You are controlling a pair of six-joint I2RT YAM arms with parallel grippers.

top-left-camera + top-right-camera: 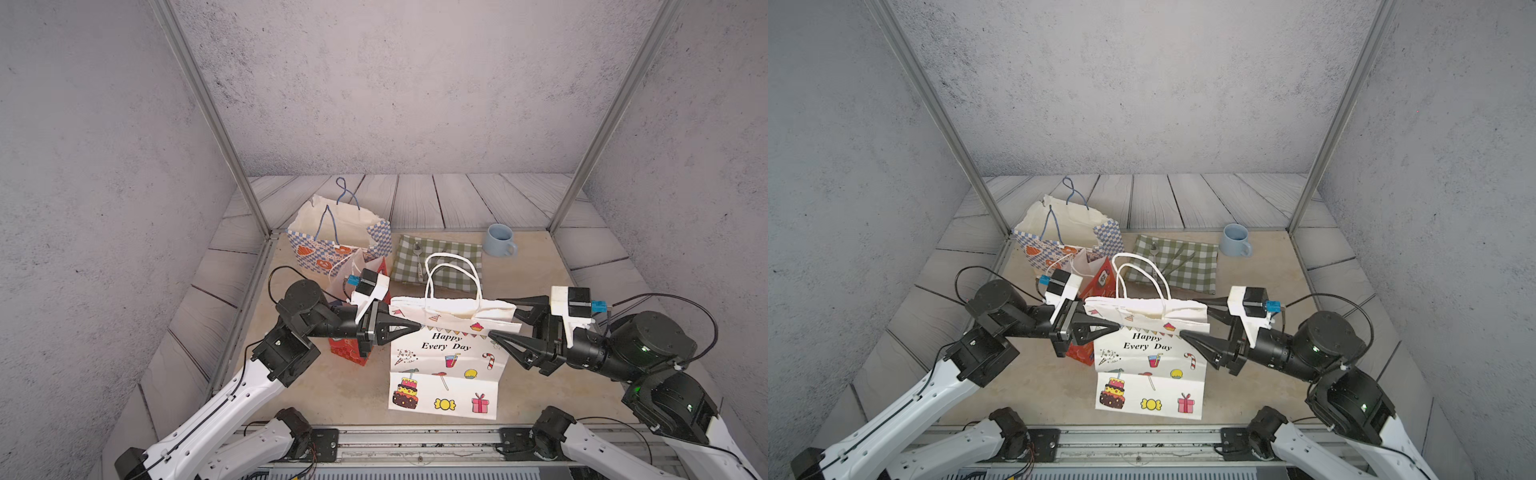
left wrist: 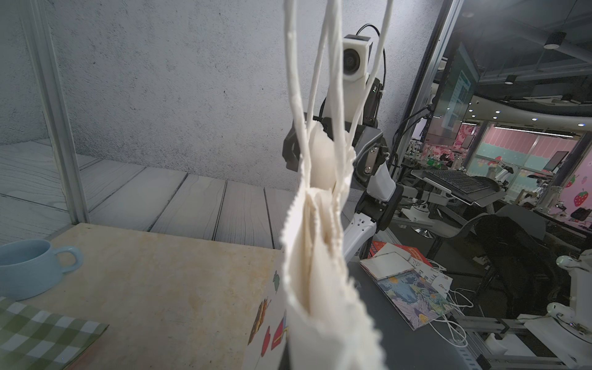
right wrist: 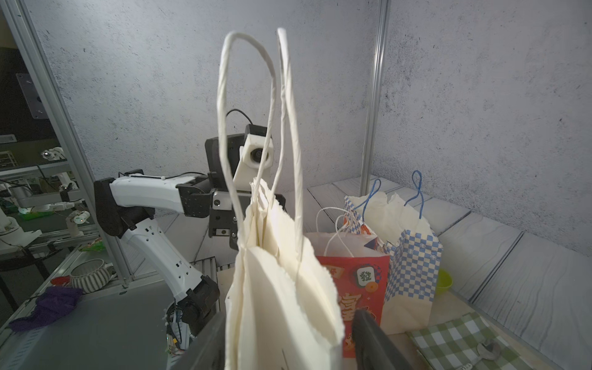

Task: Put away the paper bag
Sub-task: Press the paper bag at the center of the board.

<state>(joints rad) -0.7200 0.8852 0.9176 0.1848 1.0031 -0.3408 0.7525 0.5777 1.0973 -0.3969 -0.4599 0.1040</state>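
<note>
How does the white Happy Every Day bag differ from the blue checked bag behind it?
The white bag is pressed flat; the blue checked bag stands open. The white bag has white handles, the blue checked bag blue ones. The left gripper pinches the white bag's top edge; nothing holds the blue checked bag. Both are printed paper bags with loop handles.

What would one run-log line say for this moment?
white paper bag: top raised | left gripper: shut on its corner | right gripper: open around other end
</note>
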